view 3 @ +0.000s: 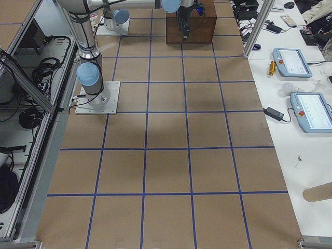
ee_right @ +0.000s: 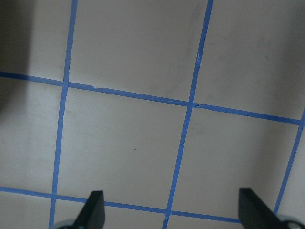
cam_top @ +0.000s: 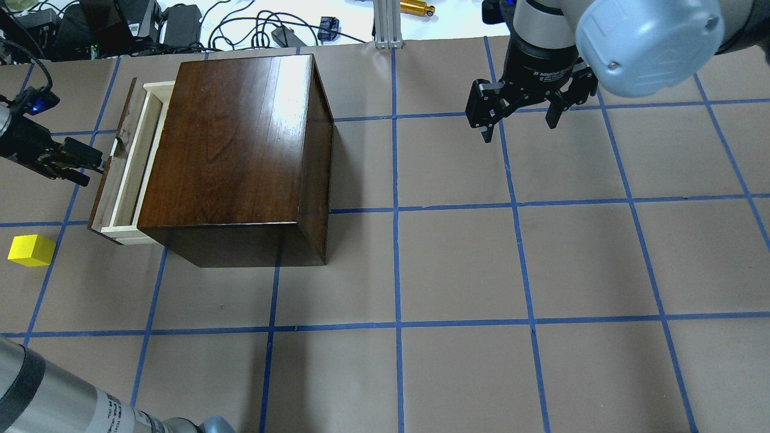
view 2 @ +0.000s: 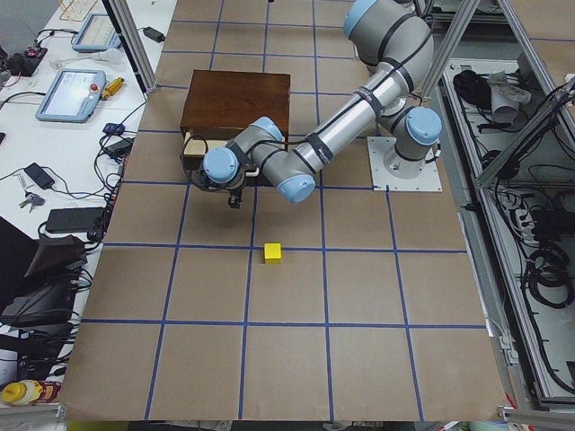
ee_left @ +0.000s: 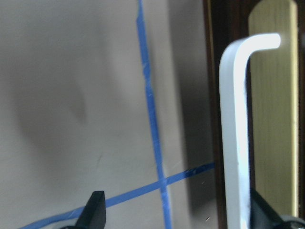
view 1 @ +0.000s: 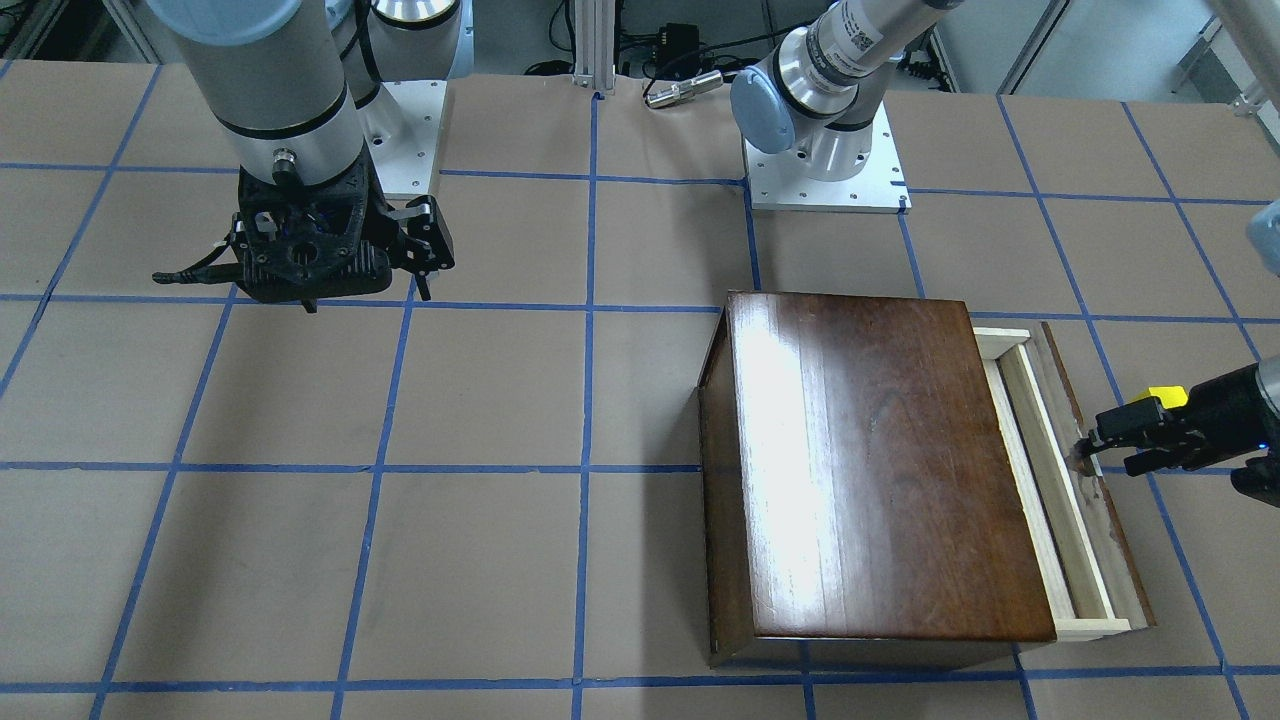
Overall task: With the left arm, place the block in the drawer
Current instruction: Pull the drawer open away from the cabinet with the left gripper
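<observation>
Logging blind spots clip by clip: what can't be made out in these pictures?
Block: front-facing view, mostly behind the left claw.
Drawer interior: overhead view, mostly under the box top.
Pull: left wrist view, blurred; contact with the claw unclear.
Block and drawer: right-side view, hidden behind the box.

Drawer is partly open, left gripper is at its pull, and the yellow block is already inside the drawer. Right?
No: the block lies on the table, outside the drawer, as the overhead exterior view shows. The drawer is partly open, left gripper at its pull.
</observation>
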`<control>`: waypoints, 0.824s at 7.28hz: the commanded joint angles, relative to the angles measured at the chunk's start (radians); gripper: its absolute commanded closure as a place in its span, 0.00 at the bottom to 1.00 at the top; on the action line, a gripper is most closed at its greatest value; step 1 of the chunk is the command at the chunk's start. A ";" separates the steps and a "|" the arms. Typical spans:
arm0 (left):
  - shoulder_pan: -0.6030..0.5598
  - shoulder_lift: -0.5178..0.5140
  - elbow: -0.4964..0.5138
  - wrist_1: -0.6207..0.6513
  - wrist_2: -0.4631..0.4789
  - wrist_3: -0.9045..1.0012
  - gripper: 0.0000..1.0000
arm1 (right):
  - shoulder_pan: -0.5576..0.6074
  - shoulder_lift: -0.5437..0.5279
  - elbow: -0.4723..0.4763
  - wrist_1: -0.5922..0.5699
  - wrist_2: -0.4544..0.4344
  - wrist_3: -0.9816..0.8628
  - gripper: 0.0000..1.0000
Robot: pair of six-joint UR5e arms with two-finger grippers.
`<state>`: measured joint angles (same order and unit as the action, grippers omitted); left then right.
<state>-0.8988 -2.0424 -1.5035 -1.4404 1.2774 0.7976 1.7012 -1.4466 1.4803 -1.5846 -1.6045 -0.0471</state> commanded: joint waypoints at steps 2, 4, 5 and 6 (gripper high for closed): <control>0.030 0.011 0.000 0.000 0.007 0.002 0.00 | 0.000 0.000 0.000 0.000 0.000 0.000 0.00; 0.041 0.027 0.000 0.000 0.007 0.000 0.00 | 0.000 0.000 0.000 0.000 0.002 0.000 0.00; 0.040 0.040 0.000 -0.002 0.008 -0.003 0.00 | 0.000 0.000 0.000 0.000 0.000 0.001 0.00; 0.037 0.071 0.009 -0.012 0.046 -0.004 0.00 | 0.000 0.000 0.000 0.000 0.000 0.000 0.00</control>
<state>-0.8604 -2.0009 -1.5010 -1.4440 1.2943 0.7954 1.7012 -1.4465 1.4803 -1.5846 -1.6041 -0.0470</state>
